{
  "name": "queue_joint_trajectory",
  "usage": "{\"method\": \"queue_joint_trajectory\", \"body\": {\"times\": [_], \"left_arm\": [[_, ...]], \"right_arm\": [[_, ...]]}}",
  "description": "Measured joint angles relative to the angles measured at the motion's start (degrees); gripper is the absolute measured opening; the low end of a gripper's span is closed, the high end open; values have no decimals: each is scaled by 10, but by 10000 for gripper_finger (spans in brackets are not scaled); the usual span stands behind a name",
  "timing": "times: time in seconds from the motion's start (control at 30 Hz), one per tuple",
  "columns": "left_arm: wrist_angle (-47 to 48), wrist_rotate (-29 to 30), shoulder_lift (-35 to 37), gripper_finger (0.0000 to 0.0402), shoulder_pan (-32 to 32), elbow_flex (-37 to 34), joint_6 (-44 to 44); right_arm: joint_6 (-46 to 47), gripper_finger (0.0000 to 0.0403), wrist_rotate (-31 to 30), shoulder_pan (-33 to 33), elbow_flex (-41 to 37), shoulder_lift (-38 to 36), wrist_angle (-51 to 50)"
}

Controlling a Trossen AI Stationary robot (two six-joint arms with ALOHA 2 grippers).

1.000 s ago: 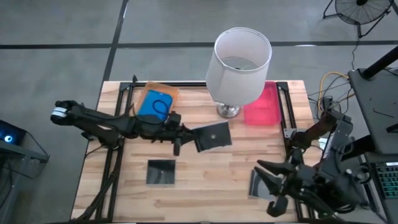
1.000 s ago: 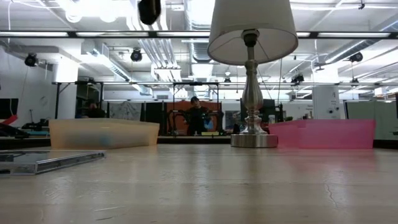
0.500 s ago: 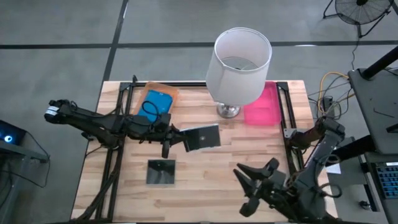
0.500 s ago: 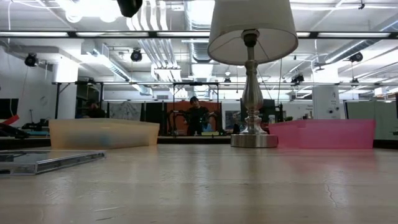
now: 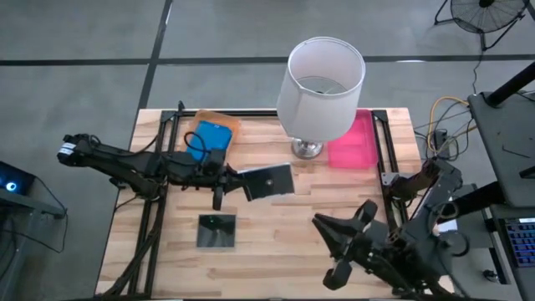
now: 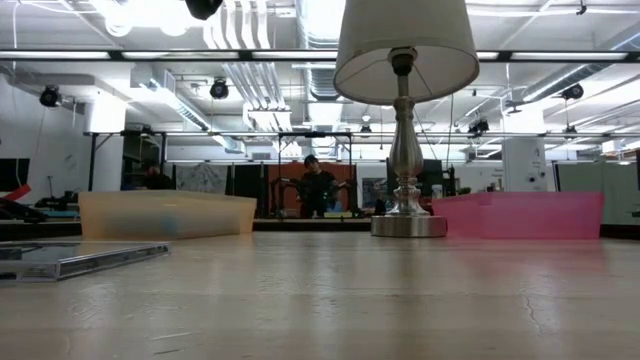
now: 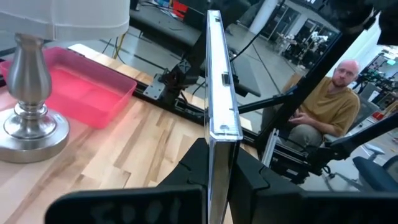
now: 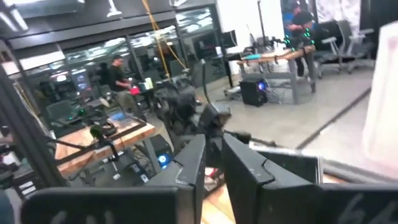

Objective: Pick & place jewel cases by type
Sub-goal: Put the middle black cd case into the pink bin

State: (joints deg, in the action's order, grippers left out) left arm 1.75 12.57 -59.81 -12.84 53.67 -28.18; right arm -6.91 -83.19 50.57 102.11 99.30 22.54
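My left gripper (image 5: 236, 182) is shut on a dark grey jewel case (image 5: 269, 181), which it holds in the air over the table's middle. A second dark case (image 5: 217, 232) lies flat on the table nearer the front, and shows in the low view as well (image 6: 80, 258). A blue case (image 5: 209, 136) lies in the orange tray (image 5: 224, 119). My right gripper (image 5: 332, 247) hovers above the table's front right. Its fingers (image 8: 194, 163) are nearly together with nothing between them. My left gripper pinches the dark case between its two fingers at one edge (image 7: 217, 163), the edge toward the table's left. The fingers reach in about level from the table's left. The case sticks out beyond them toward the right, tilted and lifted clear of the table.
A lamp (image 5: 322, 79) with a white shade stands at the far middle on its metal base (image 5: 307, 150). The pink tray (image 5: 353, 144) sits to its right. Black rails (image 5: 167, 142) run along the table's left and right sides. A person (image 7: 320, 102) sits beyond the table's right side.
My left gripper has drawn back toward the table's left, carrying the dark case with it, still clear of the table. My right gripper has swung from the table's right edge toward the left along the front, and now covers a dark case that showed beside it.
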Motion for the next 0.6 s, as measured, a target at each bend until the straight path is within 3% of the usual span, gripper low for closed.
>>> {"method": "queue_joint_trajectory", "body": {"times": [0.13, 0.3, 0.5, 0.6], "left_arm": [[0, 5, 2, 2, 0, 0, 2], [0, 6, 3, 2, 0, 0, 2], [-2, 6, 3, 2, 0, 0, 1], [-2, 6, 3, 2, 0, 0, 1]], "right_arm": [[1, 12, 11, -6, 38, 1, -74], [128, 9, 54, -11, 94, -1, -268], [411, 8, 260, -63, 174, 4, -597], [501, 8, 315, -79, 197, 11, -713]]}}
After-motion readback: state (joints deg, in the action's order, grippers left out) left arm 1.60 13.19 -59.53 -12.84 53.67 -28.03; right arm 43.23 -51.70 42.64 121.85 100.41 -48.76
